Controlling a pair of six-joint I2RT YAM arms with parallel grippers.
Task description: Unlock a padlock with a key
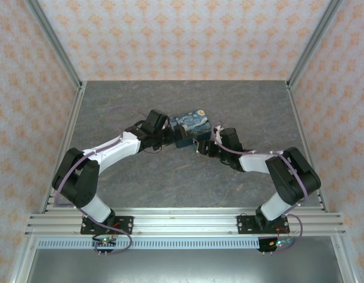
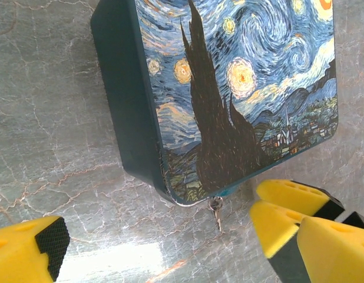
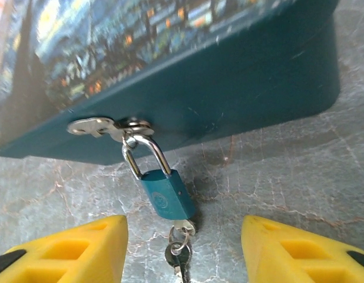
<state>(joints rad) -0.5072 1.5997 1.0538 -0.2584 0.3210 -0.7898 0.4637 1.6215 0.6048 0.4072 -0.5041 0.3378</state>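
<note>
A teal padlock (image 3: pixel 167 194) hangs with its shackle shut through the metal hasp (image 3: pixel 105 126) on the side of the dark blue starry-night tin (image 1: pixel 191 125). A small pale key (image 3: pixel 186 226) sits in the padlock's bottom. From it a ring carries a second small key (image 3: pixel 179 258), which lies on the table. That loose key (image 2: pixel 217 216) also shows below the tin's corner. My right gripper (image 3: pixel 182 262) is open, its yellow fingers either side of the keys and touching nothing. My left gripper (image 2: pixel 170 253) is open beside the tin (image 2: pixel 229 88), empty.
The tin rests mid-table on the grey marbled surface (image 1: pixel 170 177). Both arms meet at its near side, left gripper (image 1: pixel 168 140) and right gripper (image 1: pixel 201 147) close together. Patterned walls and metal posts enclose the table.
</note>
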